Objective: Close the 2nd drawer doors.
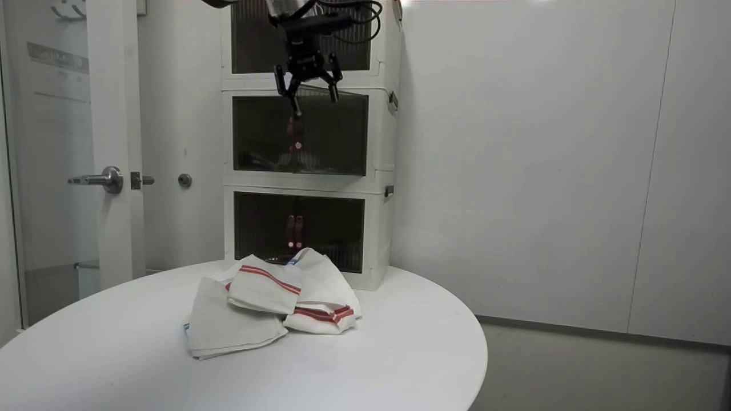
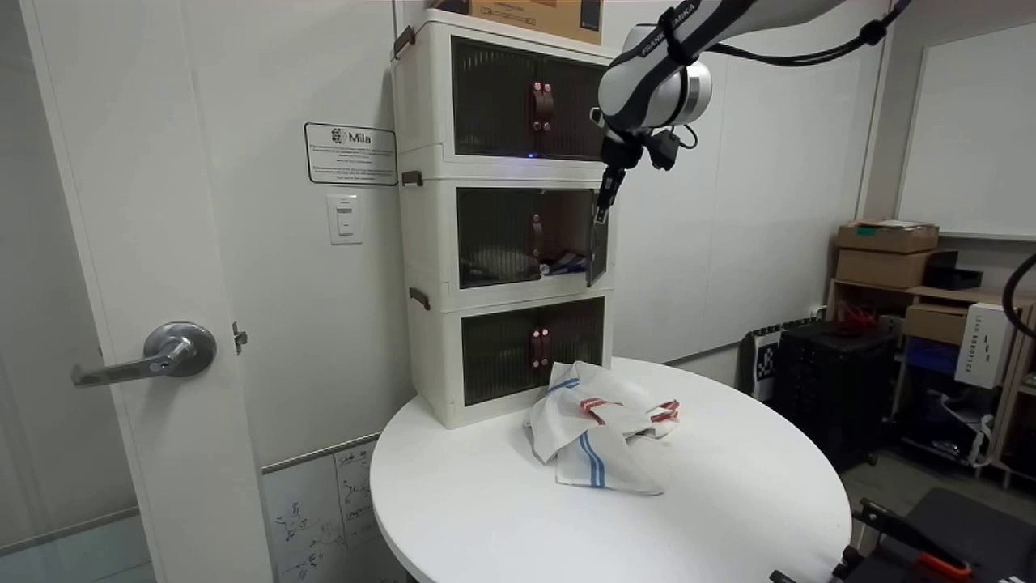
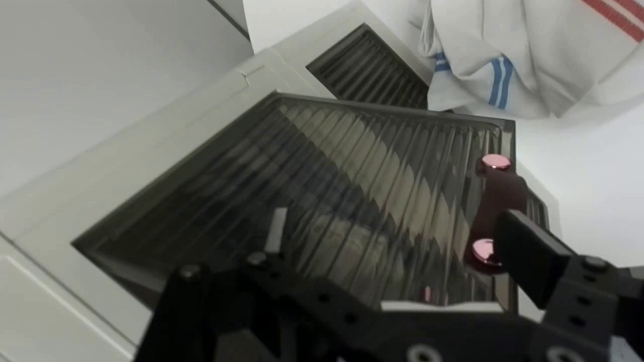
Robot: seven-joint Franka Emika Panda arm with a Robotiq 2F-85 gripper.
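The white cabinet's middle tier has two dark see-through door panels. In an exterior view, one panel (image 2: 495, 235) lies flush in the frame, and the other panel (image 2: 597, 243) stands swung outward, showing items inside. The swung-out panel also appears in an exterior view (image 1: 337, 134) and fills much of the wrist view (image 3: 352, 166), with its dark red handle (image 3: 503, 193). My gripper (image 1: 315, 104) is open and empty, at the upper part of this panel (image 2: 601, 214). In the wrist view its fingers (image 3: 400, 229) are spread before the panel, one overlapping the handle. I cannot tell whether they touch.
Top-tier doors (image 2: 494, 97) and bottom-tier doors (image 2: 502, 356) are shut. Crumpled white towels (image 1: 240, 319) with red and blue stripes lie on the round white table (image 1: 400, 354) before the cabinet. A cardboard box (image 2: 534, 16) sits on top. A white room door (image 1: 117, 228) stands beside it.
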